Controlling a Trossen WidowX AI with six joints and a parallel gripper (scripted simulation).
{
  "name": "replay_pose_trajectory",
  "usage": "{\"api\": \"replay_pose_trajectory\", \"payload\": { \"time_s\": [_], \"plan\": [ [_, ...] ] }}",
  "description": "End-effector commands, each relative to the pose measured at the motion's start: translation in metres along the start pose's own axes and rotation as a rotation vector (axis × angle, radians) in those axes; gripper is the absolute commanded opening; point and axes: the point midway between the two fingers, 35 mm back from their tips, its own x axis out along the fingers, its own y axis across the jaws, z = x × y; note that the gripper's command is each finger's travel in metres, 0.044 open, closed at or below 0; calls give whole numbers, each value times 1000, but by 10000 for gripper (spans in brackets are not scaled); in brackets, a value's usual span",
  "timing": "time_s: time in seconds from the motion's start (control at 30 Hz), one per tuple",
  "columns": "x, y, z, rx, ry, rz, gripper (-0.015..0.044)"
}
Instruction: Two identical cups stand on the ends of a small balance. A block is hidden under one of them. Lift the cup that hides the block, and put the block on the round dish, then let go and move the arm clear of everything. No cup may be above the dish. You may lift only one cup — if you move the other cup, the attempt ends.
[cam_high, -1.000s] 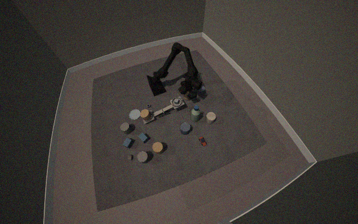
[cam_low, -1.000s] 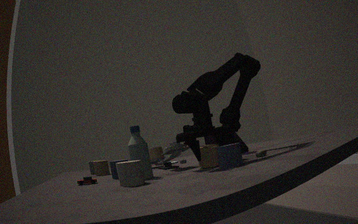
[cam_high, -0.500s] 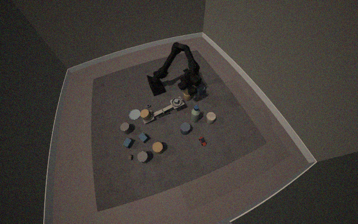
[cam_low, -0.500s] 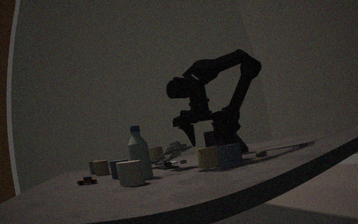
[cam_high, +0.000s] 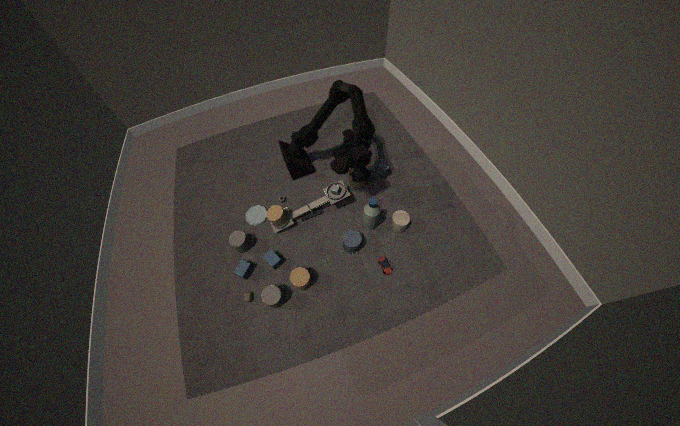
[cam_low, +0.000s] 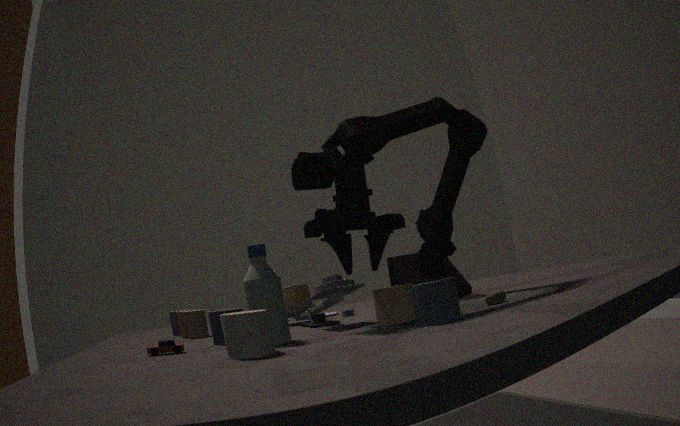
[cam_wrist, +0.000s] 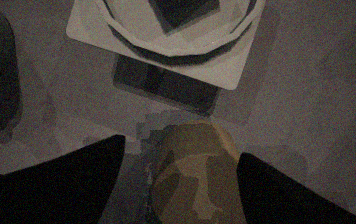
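My gripper (cam_low: 362, 271) (cam_wrist: 182, 153) is open and empty, its fingertips above an orange cup (cam_low: 393, 306) (cam_wrist: 200, 185). That cup stands on the table beside a dark blue cup (cam_low: 436, 302); in the top view the arm mostly hides it. The uncovered block (cam_high: 335, 189) (cam_wrist: 185, 12) sits inside the ring of the balance's near pan (cam_wrist: 220, 72), which casts a shadow below itself. The other orange cup (cam_high: 275, 213) (cam_low: 296, 297) stands on the far end of the balance. The pale round dish (cam_high: 256, 215) lies beside that end, with no cup on it.
A bottle (cam_high: 371, 216) (cam_low: 265, 306) with a blue cap and a pale cup (cam_high: 400, 220) (cam_low: 248, 334) stand near the balance. A blue cup (cam_high: 352, 240), a red toy car (cam_high: 384, 265) (cam_low: 165, 348), two blue blocks (cam_high: 243, 268) (cam_high: 272, 258) and several more cups are spread farther off.
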Motion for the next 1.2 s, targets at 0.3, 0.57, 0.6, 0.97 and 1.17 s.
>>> {"api": "replay_pose_trajectory", "payload": {
  "time_s": [0.3, 0.57, 0.6, 0.97, 1.17],
  "plan": [
    [-21, 14, 59, -434, 15, -13, 260],
    [-30, 16, 84, -615, 36, -8, 260],
    [-30, 16, 84, -615, 36, -8, 260],
    [-15, 16, 83, -616, 36, -8, 260],
    [-8, 16, 83, -616, 36, -8, 260]
  ]
}}
